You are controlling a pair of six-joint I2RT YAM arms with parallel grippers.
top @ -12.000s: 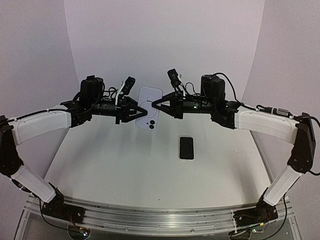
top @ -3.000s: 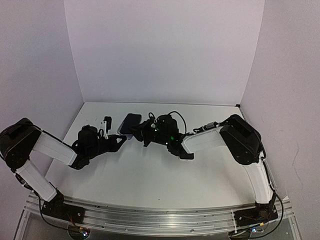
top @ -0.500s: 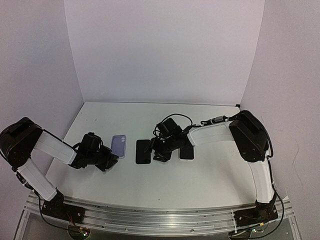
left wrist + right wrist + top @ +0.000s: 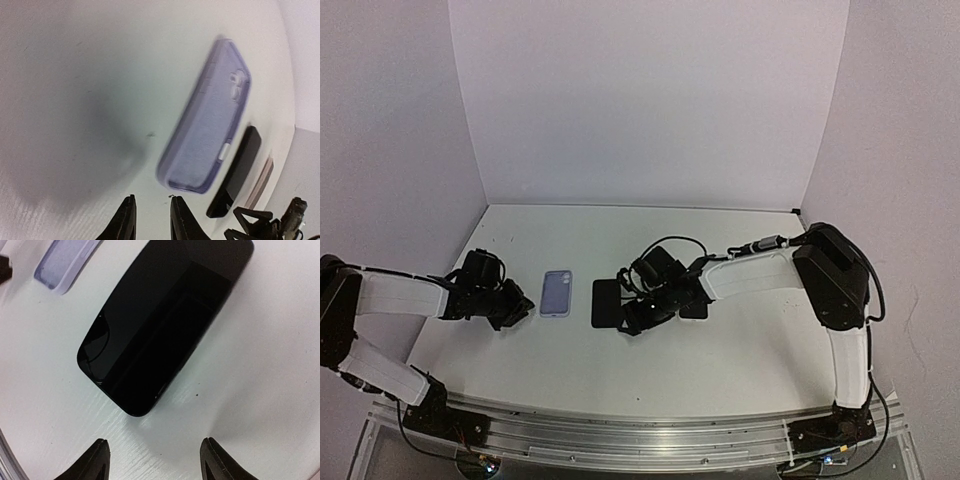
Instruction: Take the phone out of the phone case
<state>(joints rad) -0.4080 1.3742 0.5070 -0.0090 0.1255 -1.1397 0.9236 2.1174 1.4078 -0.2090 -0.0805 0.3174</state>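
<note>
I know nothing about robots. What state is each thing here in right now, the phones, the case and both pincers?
phone case: empty, lying flat, apart from the phone.
phone: out of the case, lying flat, screen dark.
second phone: lying flat, partly hidden.
left pincer: slightly open, holding nothing.
right pincer: partly open, holding nothing, over the phone.

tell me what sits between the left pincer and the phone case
Nothing. Only a bare stretch of white table separates the left pincer from the phone case, as the left wrist view shows.
</note>
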